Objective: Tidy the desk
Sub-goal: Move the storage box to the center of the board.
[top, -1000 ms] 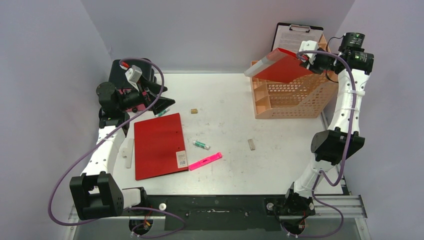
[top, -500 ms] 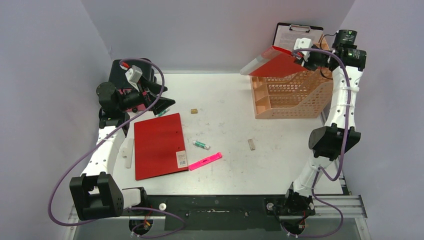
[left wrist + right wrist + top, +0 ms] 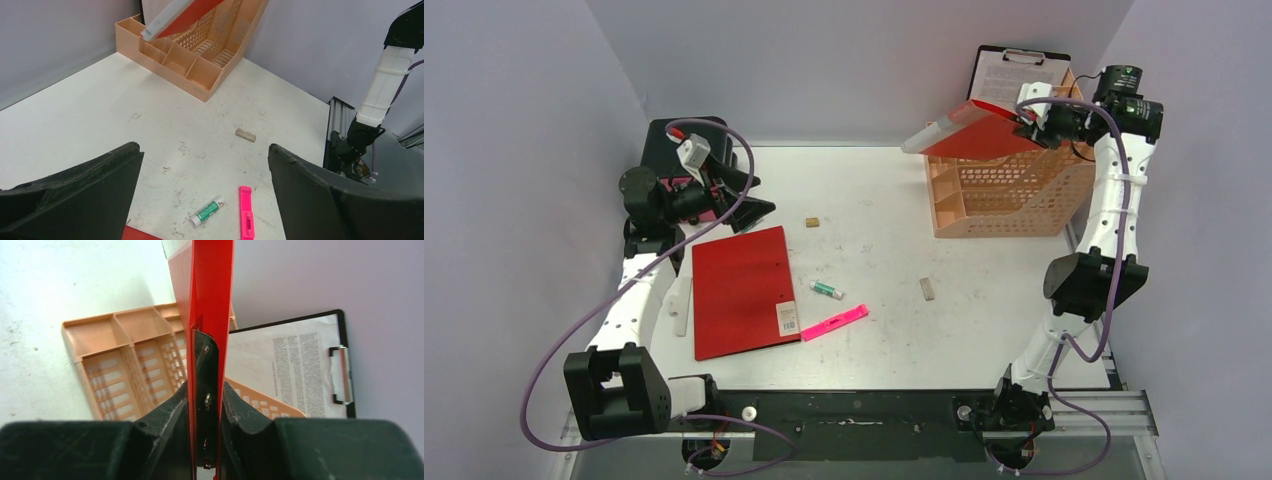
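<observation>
- One white desk point(image 3: 884, 190) fills most of your top view, lying in front of both arm bases, scuffed and speckled.
- An orange file rack point(image 3: 1014, 195) stands at the desk's far right corner.
- Your flat red folder point(image 3: 739, 290) lies on the left half of the desk, its barcode label at the near right corner.
- A second, tilted red folder point(image 3: 979, 135) hangs over the rack, its white spine pointing left past the rack's corner; you cannot tell whether it touches the rack.
- A black drawer box point(image 3: 674, 132) sits at the far left corner, and a clipboard point(image 3: 1014, 70) stands in the back of the rack.
- Your right gripper point(image 3: 206, 385) is clamped tight on the tilted folder's edge.
- Your left gripper point(image 3: 202, 155) hovers over the desk's far left with its jaws spread wide, holding nothing.
- A pink utility knife lies just beside the flat folder's near right corner.
- A green-and-white tube point(image 3: 827, 290) lies near it, with a tan block point(image 3: 927, 289) well to its right.
</observation>
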{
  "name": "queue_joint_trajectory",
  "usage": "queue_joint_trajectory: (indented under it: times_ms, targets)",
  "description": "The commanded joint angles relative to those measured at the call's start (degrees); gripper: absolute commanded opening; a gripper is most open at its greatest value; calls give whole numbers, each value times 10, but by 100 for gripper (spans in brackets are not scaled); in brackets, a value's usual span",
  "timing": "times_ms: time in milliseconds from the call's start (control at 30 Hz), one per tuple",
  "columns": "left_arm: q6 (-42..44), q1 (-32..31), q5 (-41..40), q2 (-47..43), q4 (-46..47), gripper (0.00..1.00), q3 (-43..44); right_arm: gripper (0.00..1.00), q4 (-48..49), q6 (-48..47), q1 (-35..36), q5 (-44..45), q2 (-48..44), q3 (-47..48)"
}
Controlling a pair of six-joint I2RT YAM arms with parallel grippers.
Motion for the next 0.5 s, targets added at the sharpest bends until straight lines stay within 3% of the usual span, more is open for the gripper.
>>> queue_joint_trajectory:
  times_ms: [0,133,333,467]
  targets:
    - [-4,-20,2,19,38,97,44,5,-52,-74,7,0,-40,-21]
    - [57,-90,0,113,-62,97,195,5,-47,-83,13,22,-60,-72]
    - [235,-201,-28,305,-335,97,508,5,-62,-23,17,38,-26,12]
    - [270,-258,-24,406,-364,96,652,5,-25,20,15,-8,-85,-36]
